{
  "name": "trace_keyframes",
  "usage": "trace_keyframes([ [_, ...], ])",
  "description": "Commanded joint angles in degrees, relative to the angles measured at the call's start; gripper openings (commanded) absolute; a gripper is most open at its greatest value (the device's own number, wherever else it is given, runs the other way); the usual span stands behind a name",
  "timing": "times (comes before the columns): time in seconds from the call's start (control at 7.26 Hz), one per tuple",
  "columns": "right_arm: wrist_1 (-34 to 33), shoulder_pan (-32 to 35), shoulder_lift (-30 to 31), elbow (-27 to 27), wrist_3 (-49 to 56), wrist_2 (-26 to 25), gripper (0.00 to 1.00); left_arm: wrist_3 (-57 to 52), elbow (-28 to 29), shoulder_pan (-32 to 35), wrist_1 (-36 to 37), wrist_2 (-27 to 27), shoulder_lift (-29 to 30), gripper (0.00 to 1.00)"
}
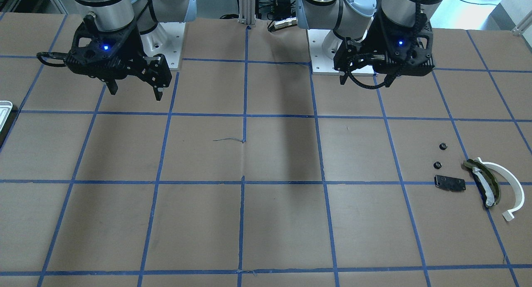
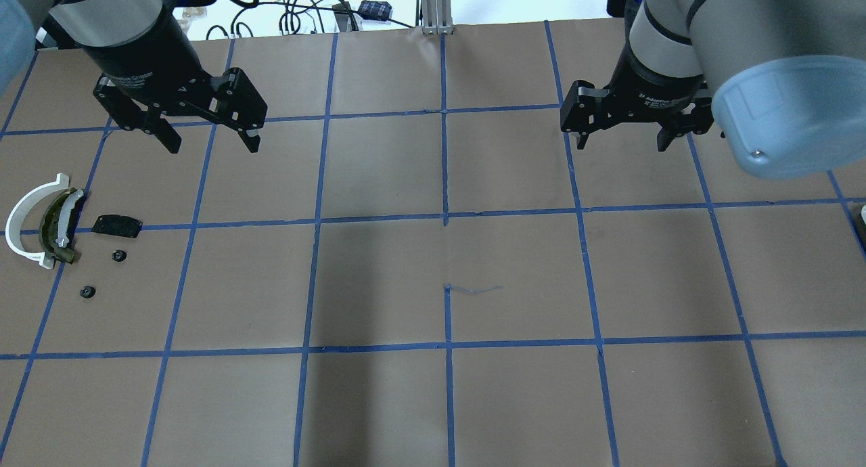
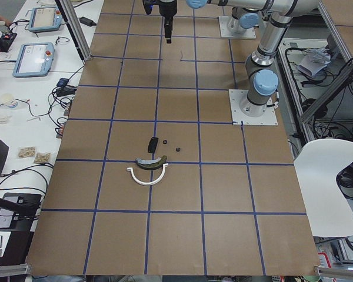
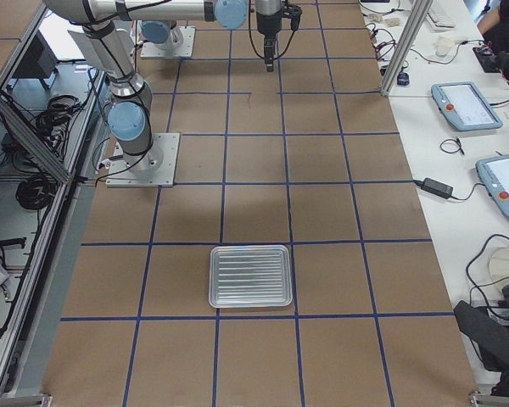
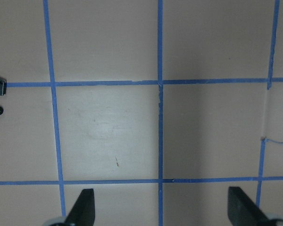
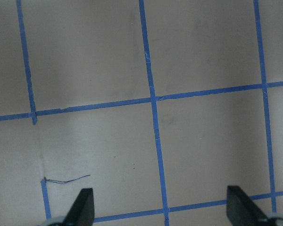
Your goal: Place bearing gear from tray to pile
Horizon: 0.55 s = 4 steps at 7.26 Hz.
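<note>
The silver tray (image 4: 250,275) lies on the table's right side with nothing showing in it; its corner shows in the front view (image 1: 4,110). The pile lies at the left: a white arc (image 2: 17,227), an olive-and-white curved piece (image 2: 57,223) and a black plate (image 2: 116,225). Two small black round gears (image 2: 119,255) (image 2: 86,292) lie on the paper beside them. My left gripper (image 2: 210,142) is open and empty, hanging above the table behind the pile. My right gripper (image 2: 622,142) is open and empty, high over the right half.
Brown paper with a blue tape grid covers the table. A thin loose thread (image 1: 228,140) lies near the middle. The arm bases (image 1: 166,45) (image 1: 332,58) stand at the robot's edge. Benches with tablets (image 4: 467,106) run along the operators' side.
</note>
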<state>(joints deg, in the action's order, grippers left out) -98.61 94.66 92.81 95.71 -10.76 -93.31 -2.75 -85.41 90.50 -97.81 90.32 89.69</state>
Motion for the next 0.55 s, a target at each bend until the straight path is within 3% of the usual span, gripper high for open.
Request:
trace_keyframes([
  [0.0,0.0,0.0,0.0,0.0,0.03,-0.03,1.0,0.11,-0.81,0.99,0.42,-0.23,-1.09,1.0],
  [0.41,0.0,0.0,0.0,0.0,0.03,-0.03,1.0,-1.99,-0.9,-2.42,4.64,-0.32,-1.71,1.0],
])
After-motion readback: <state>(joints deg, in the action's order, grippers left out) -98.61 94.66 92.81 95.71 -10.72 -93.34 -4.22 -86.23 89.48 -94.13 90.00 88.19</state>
